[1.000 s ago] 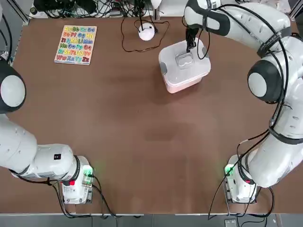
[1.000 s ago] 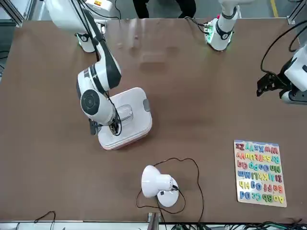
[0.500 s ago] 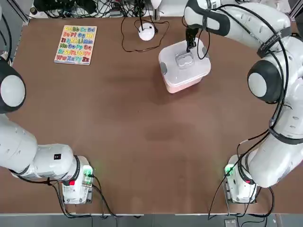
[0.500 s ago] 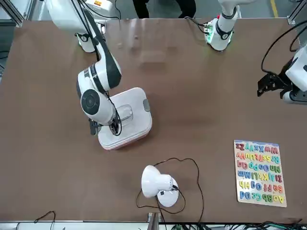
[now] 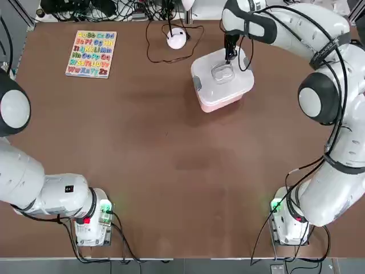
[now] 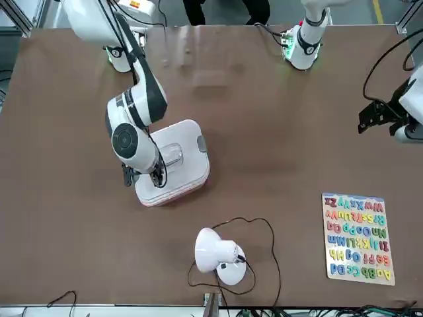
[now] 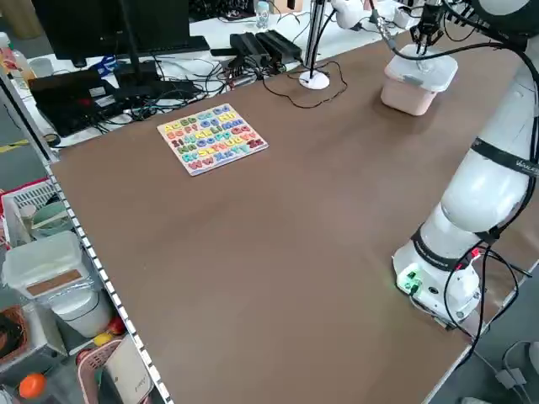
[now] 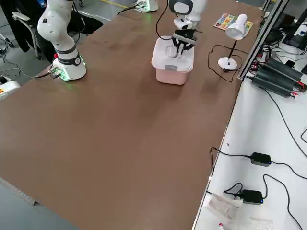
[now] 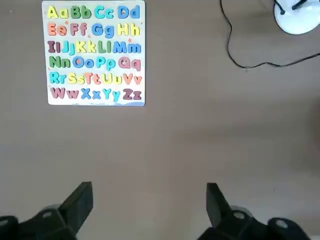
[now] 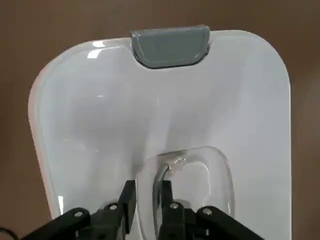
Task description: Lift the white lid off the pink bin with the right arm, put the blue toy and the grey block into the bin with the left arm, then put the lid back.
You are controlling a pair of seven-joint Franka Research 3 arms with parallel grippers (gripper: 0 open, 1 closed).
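The white lid (image 5: 222,71) sits closed on the pink bin (image 5: 219,103) at the far right of the table. In the right wrist view the lid (image 10: 165,100) fills the picture, a grey clip (image 10: 170,46) on its far edge. My right gripper (image 5: 230,55) stands over the lid's recessed handle (image 10: 187,175). Its fingers are narrowly open, one on each side of the handle's rim (image 10: 146,197). My left gripper (image 6: 373,115) hangs wide open and holds nothing, high over the table's left side, near the puzzle board. The blue toy and the grey block are out of view.
An alphabet puzzle board (image 5: 91,53) lies at the far left. A small white lamp (image 5: 177,39) with a looping black cable stands at the far edge beside the bin. Both arm bases (image 5: 91,220) (image 5: 288,220) stand at the near edge.
My right gripper's fingers have parted a little at the lid's handle. The lid and bin have not moved. The left gripper has drifted slightly.
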